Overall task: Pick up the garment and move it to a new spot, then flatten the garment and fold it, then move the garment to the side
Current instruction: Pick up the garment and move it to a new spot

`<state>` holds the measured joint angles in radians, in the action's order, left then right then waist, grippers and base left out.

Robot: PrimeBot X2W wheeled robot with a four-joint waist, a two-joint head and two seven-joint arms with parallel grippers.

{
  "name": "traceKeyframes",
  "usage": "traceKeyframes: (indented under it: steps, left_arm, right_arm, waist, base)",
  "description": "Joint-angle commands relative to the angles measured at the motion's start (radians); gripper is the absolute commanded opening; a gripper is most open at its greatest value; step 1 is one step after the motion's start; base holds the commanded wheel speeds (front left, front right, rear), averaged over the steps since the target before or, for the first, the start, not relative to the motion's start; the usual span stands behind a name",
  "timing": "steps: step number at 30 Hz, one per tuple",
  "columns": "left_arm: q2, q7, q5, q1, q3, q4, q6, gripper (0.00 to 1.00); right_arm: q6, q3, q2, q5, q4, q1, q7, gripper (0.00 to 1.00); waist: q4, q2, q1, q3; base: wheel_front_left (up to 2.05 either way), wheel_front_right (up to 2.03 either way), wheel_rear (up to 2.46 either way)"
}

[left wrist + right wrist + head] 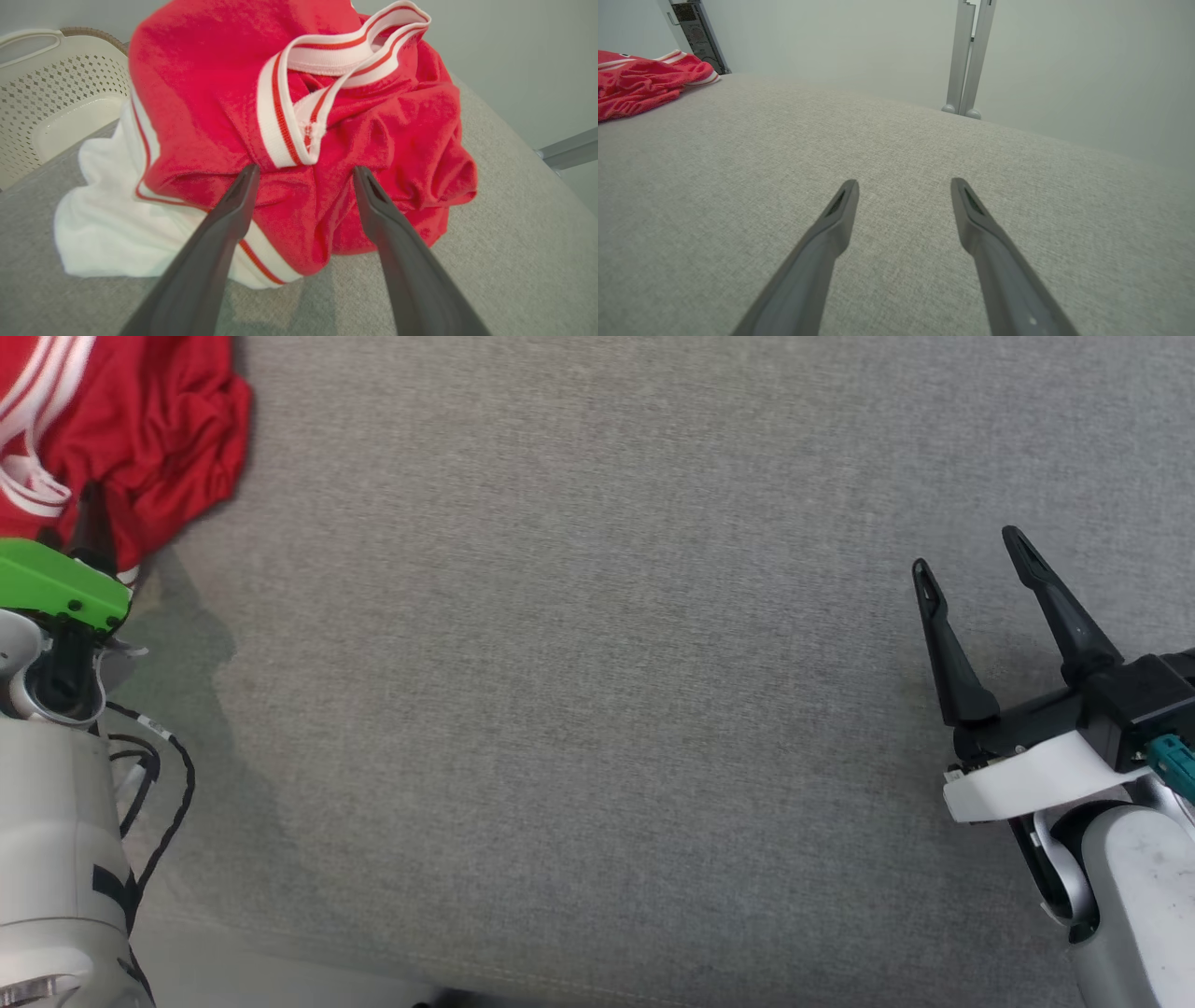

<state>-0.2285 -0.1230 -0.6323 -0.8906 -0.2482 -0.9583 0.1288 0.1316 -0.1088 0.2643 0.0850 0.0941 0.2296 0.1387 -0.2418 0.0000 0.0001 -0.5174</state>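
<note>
— What's in front of you?
— You've a grey fabric top (597,663), evenly lit.
— Behind it?
— You'll see a pale wall (831,42), a metal post (969,56), and a white basket (56,93) at the top's edge.

You are looking at a broad grey woven surface (597,663), flat and even, running across the head view. Along its near edge you can see a narrow pale strip of floor (280,980). In the left wrist view, a cream laundry basket (51,84) with perforated walls and a slot handle stands just past the surface's edge, at the upper left. At the right of that view a grey bar (567,151) slants before the pale wall (514,56). In the right wrist view you find a silver upright (969,56) with rounded feet behind the surface, and a dark post (698,32) at the upper left.
</note>
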Motion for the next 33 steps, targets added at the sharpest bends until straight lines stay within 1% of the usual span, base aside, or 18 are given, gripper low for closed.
traceKeyframes:
  steps: [1, 4, 8, 9, 10, 12, 15, 17, 21, 23, 26, 29, 33]
  left_arm:
    - [-0.013, -0.020, -0.019, -0.027, -0.007, -0.005, 0.003, 1.00]
    - [-0.048, -0.042, -0.026, -0.036, -0.005, -0.018, 0.003, 1.00]
    - [-0.056, -0.072, -0.036, -0.036, -0.006, -0.064, 0.003, 1.00]
    - [-0.050, -0.090, -0.042, -0.033, -0.004, -0.079, 0.003, 0.60]
    - [-0.044, -0.108, -0.047, -0.028, 0.002, -0.088, 0.004, 0.00]
    - [-0.035, -0.127, -0.055, -0.020, 0.019, -0.090, 0.007, 0.00]
    - [-0.052, -0.119, -0.059, -0.008, 0.027, -0.080, 0.007, 0.00]
    - [-0.073, -0.116, -0.066, -0.007, 0.030, -0.060, 0.007, 0.00]
    - [-0.135, -0.106, -0.075, 0.001, 0.042, 0.011, 0.005, 0.00]
    - [-0.168, -0.106, -0.074, 0.001, 0.052, 0.056, 0.004, 0.00]
    - [-0.188, -0.136, -0.074, 0.009, 0.089, 0.131, 0.004, 0.00]
    - [-0.213, -0.174, -0.083, 0.013, 0.114, 0.226, 0.004, 0.00]
    - [-0.212, -0.230, -0.085, 0.019, 0.150, 0.385, 0.004, 0.00]
  right_arm:
    - [-0.002, 0.007, 0.007, -0.007, 0.017, -0.013, -0.005, 1.00]
    - [-0.002, 0.020, 0.009, -0.009, 0.055, -0.022, -0.004, 1.00]
    - [-0.002, 0.024, 0.005, -0.010, 0.076, -0.033, -0.003, 1.00]
    - [-0.002, 0.026, 0.000, -0.012, 0.076, -0.034, 0.001, 1.00]
    - [-0.002, 0.025, -0.004, -0.011, 0.074, -0.035, 0.004, 1.00]
    - [-0.002, 0.027, -0.010, -0.009, 0.065, -0.036, 0.009, 1.00]
    - [-0.002, 0.023, -0.022, -0.010, 0.047, -0.035, 0.017, 1.00]
    - [-0.002, 0.019, -0.031, -0.007, 0.032, -0.029, 0.029, 1.00]
    - [-0.002, 0.008, -0.051, 0.006, -0.016, -0.018, 0.056, 1.00]
    - [-0.002, 0.000, -0.062, 0.014, -0.045, -0.010, 0.071, 1.00]
    - [-0.002, -0.019, -0.085, 0.026, -0.102, 0.000, 0.091, 1.00]
    - [-0.002, -0.043, -0.111, 0.038, -0.152, 0.010, 0.107, 1.00]
    - [-0.002, -0.061, -0.141, 0.052, -0.210, 0.010, 0.122, 1.00]
  waist:
    - [0.110, 0.0000, -0.0001, -0.094]
    - [0.138, 0.0000, -0.0001, -0.102]
    - [0.170, 0.0000, -0.0001, -0.105]
    - [0.175, 0.0000, -0.0001, -0.103]
    - [0.181, 0.0000, -0.0001, -0.100]
    - [0.188, 0.0000, -0.0001, -0.091]
    - [0.192, 0.0000, -0.0001, -0.071]
    - [0.191, 0.0000, -0.0001, -0.051]
    - [0.180, 0.0000, -0.0001, 0.012]
    - [0.174, 0.0000, -0.0001, 0.048]
    - [0.167, 0.0000, -0.0001, 0.114]
    - [0.173, 0.0000, -0.0001, 0.176]
    - [0.201, 0.0000, -0.0001, 0.262]
  base:
    - [0.00, 0.00, 0.00]
    - [0.00, 0.00, 0.00]
    - [0.00, 0.00, 0.00]
    - [0.00, 0.00, 0.00]
    - [0.00, 0.00, 0.00]
    - [0.00, 0.00, 0.00]
    - [0.00, 0.00, 0.00]
    - [0.00, 0.00, 0.00]
    - [0.00, 0.00, 0.00]
    - [0.00, 0.00, 0.00]
    - [0.00, 0.00, 0.00]
    - [0.00, 0.00, 0.00]
    - [0.00, 0.00, 0.00]
